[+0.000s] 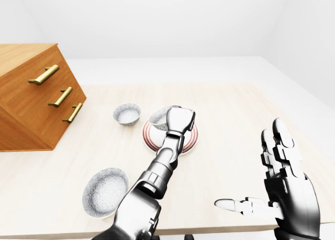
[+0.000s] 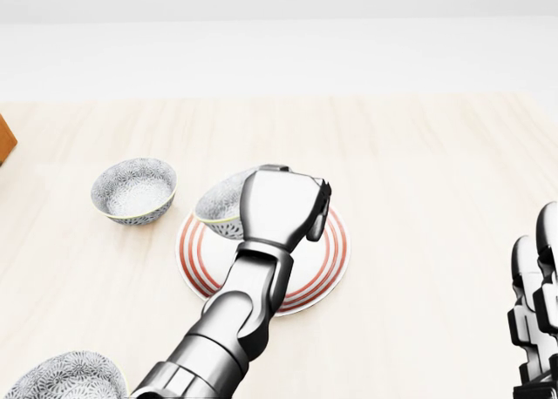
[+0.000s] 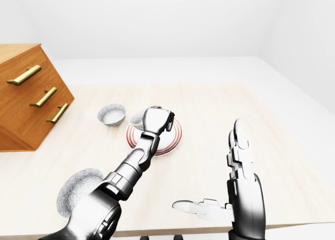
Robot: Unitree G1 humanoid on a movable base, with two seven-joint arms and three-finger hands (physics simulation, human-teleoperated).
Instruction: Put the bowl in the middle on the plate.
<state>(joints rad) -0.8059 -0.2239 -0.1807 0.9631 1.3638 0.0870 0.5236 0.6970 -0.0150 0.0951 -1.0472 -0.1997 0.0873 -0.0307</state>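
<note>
Across the whole lower part of every view spreads the pale wooden table [image 1: 230, 114], carrying everything else. At the left edge of the left-eye view stands a wooden drawer chest [image 1: 31, 98] with three brass handles [image 1: 61, 96] down its slanted face.

Near the middle of the table lies the plate [image 2: 330, 260], white with red rings. The left hand [image 2: 283, 203] hangs directly over it, wrist bent downward, its arm reaching up from the bottom of the head view. The bowl in the middle [image 2: 218, 209], patterned grey and white, is held tilted above the plate's upper left part, overlapping the rim, pressed against the hand. The fingers are curled under the palm on the bowl's side (their tips are hidden behind the hand itself), holding the bowl.

To the left of the plate, apart from it, stands a second bowl [image 2: 133, 190], upright on the table. A third bowl [image 1: 104, 192] rests near the table's bottom edge in the left-eye view, just left of the left arm.

The right hand [image 1: 285, 185] is raised at the lower right, well apart from the plate, fingers straight and spread, thumb pointing left, holding nothing.
</note>
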